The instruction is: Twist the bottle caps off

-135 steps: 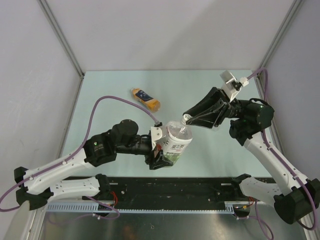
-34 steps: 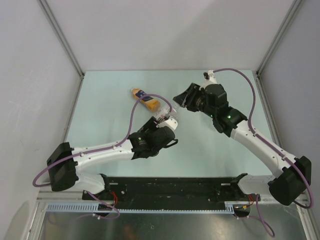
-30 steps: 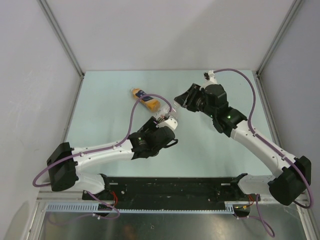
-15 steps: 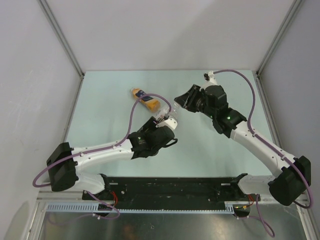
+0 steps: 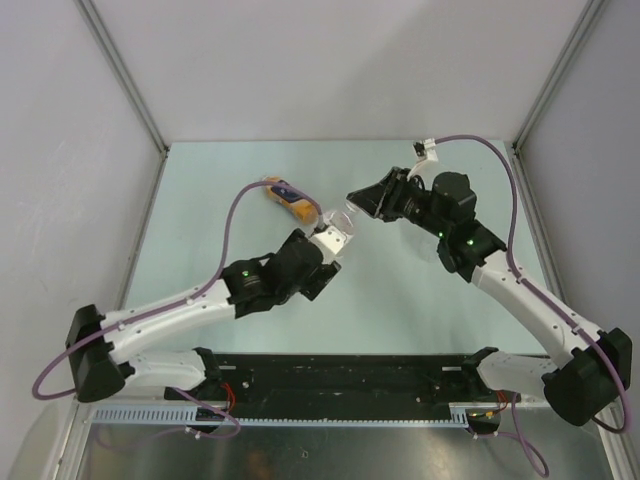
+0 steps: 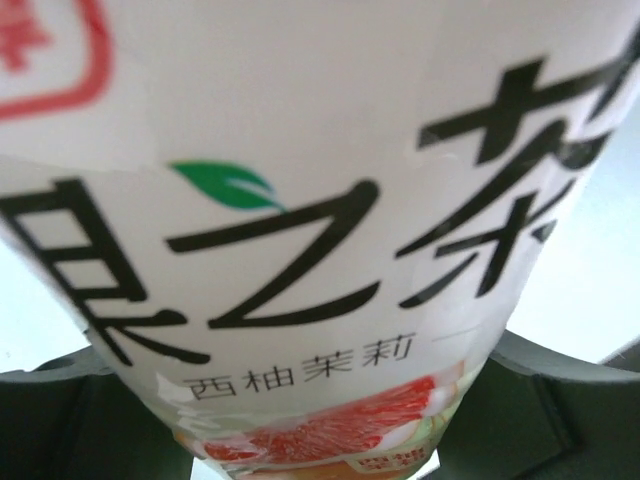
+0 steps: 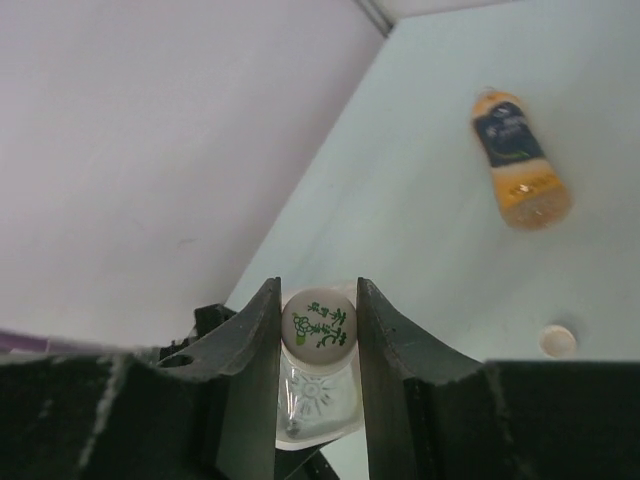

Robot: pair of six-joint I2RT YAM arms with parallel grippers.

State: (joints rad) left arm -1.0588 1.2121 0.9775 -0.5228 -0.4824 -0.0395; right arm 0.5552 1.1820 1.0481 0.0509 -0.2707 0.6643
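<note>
bottle cap [image 7: 318, 322], whitish with green print, sits pinched between my right gripper's [image 7: 318, 303] fingers, on the bottle [image 6: 320, 200] that my left gripper [image 6: 320, 405] clamps by its labelled body (a loose cap [image 7: 557, 342] lies on the table [image 7: 430, 210], near an orange bottle [image 7: 517, 160]).

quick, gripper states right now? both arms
Left gripper: closed, holding the white-labelled bottle.
Right gripper: closed on the cap of that bottle, one finger against each side.
</note>
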